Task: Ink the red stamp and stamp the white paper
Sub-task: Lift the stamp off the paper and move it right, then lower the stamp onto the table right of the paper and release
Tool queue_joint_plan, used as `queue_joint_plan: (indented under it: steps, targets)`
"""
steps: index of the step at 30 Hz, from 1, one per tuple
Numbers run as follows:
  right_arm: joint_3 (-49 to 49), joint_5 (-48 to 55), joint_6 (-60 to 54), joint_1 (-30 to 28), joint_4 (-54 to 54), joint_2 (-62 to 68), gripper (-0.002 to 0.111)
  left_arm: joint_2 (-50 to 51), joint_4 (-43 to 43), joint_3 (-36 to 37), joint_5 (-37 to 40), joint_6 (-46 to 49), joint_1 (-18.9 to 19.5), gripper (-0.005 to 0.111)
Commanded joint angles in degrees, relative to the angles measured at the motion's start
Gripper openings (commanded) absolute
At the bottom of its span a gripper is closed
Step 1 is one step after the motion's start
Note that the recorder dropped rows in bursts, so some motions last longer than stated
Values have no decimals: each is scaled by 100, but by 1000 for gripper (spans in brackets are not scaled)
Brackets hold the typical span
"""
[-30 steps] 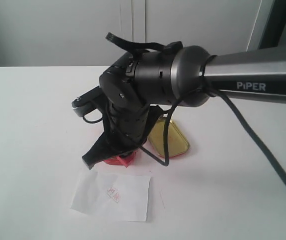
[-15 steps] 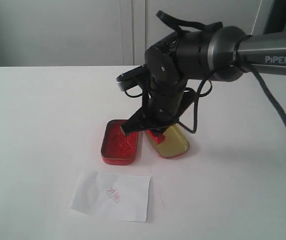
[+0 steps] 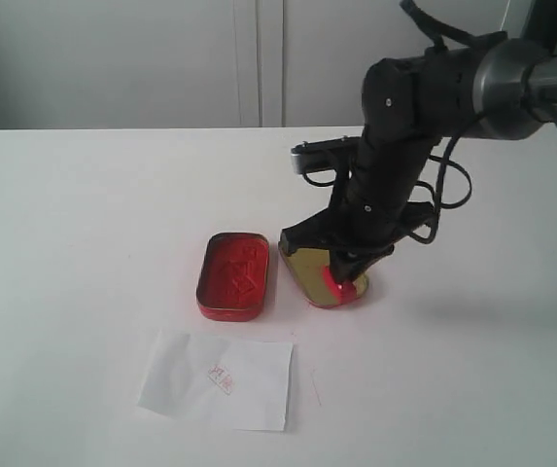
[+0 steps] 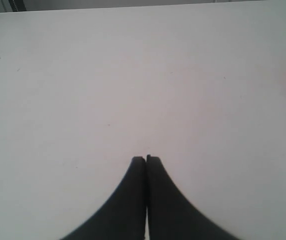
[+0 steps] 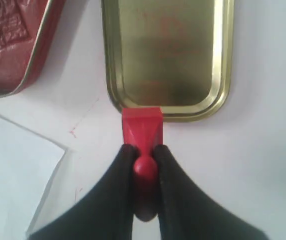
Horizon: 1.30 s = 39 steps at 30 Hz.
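Red stamp [image 5: 142, 125] pinched in right jaws at gold lid [image 5: 167, 60] rim; tin [image 3: 222, 312] holds red pad [image 3: 237, 270]; left jaws closed

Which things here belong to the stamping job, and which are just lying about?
Belong: red stamp, held in the right gripper; red ink-pad tin; white paper, already bearing a red mark.
Lying about: gold-lined lid; left gripper, shut, holding nothing.

Exterior raised, frontal — right wrist close, sharing gold lid [image 3: 303, 269]
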Motion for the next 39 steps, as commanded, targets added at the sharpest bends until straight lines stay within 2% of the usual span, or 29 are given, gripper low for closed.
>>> queue_joint_plan:
  steps: [1, 19, 23, 29, 39]
  targets:
    - [517, -300, -294, -207, 405, -317, 0, -26, -22, 37, -24, -3, 7, 0]
    - [2154, -1031, -2893, -942, 3529, -766, 0, -26, -22, 37, -24, -3, 7, 0]
    - [2381, -1141, -3206, -943, 3833, -766, 0, -26, -22, 37, -24, -3, 7, 0]
    - [2737, -1341, -4228, -953, 5082, -766, 0, -26, -22, 37, -24, -3, 7, 0]
    - [3022, -1017, -5237, -1354, 6553, -648, 0, -26, -22, 37, -24, -3, 7, 0]
